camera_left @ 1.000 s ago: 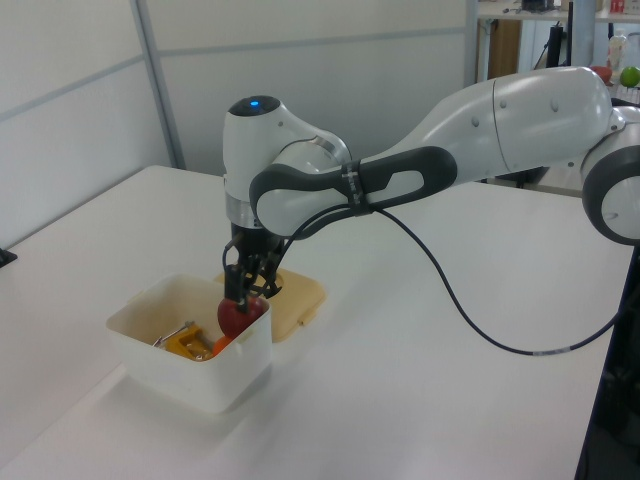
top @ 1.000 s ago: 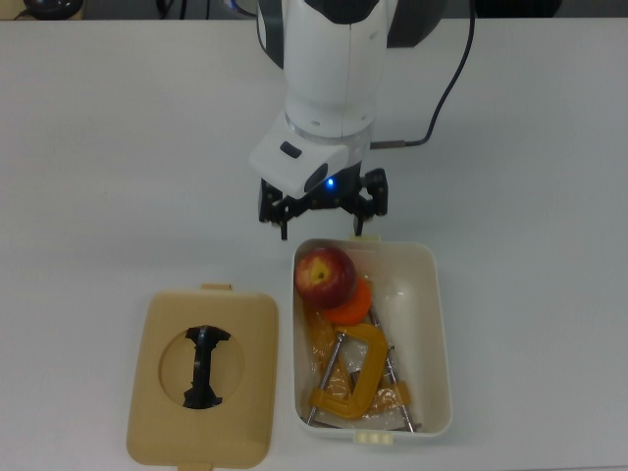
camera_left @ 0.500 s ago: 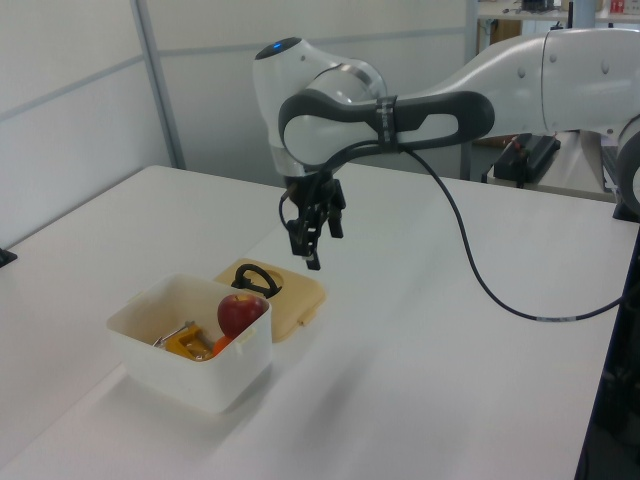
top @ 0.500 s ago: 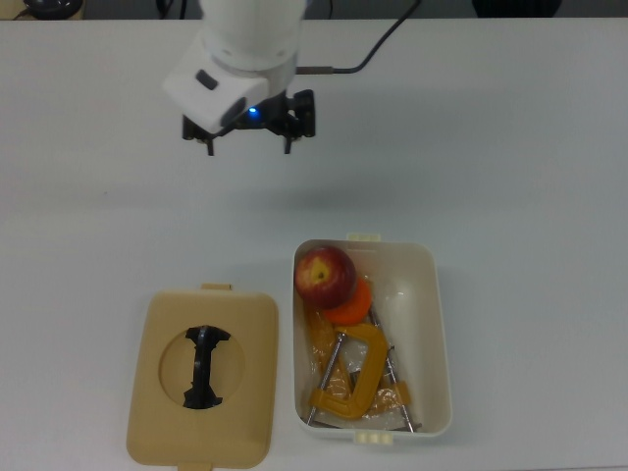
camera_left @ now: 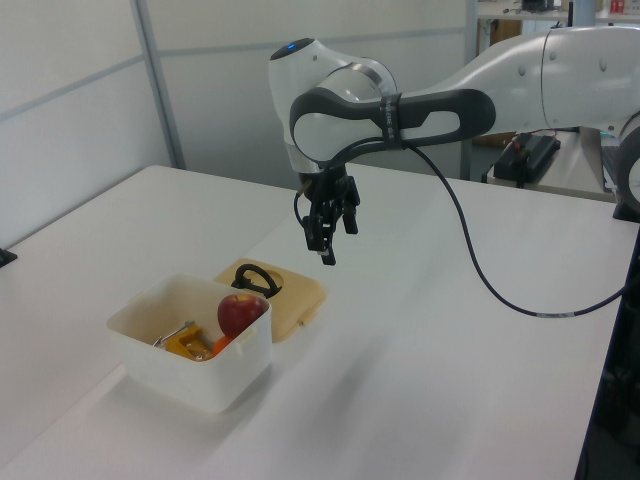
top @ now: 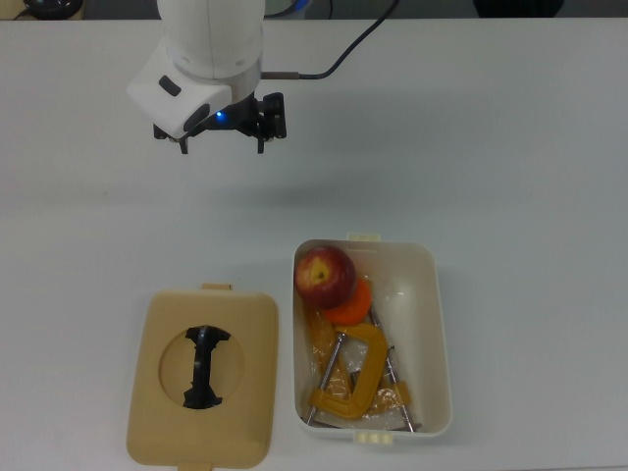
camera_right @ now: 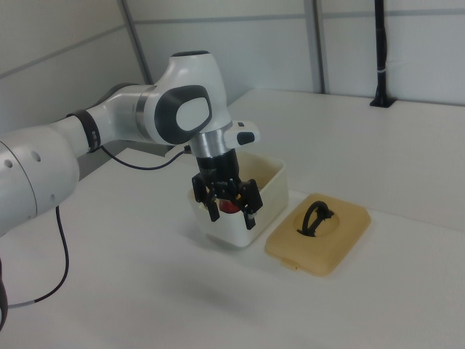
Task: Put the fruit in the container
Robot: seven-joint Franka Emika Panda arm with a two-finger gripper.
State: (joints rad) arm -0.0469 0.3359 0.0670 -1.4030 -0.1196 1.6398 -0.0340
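The pincer (top: 219, 141) is seen spread open and empty, raised well above the tabletop (top: 510, 147) and well apart from the container (top: 438, 324). Both fruits are found inside the container, at the end toward the top view's top: the apple (top: 325, 274) is seated in the corner, touching the orange (top: 349, 303), which is partly hidden under it. The C-clamps (top: 351, 383) fill the other end. The lid (top: 157, 392) is laid just beside the container, leaving it uncovered. The task is judged complete.
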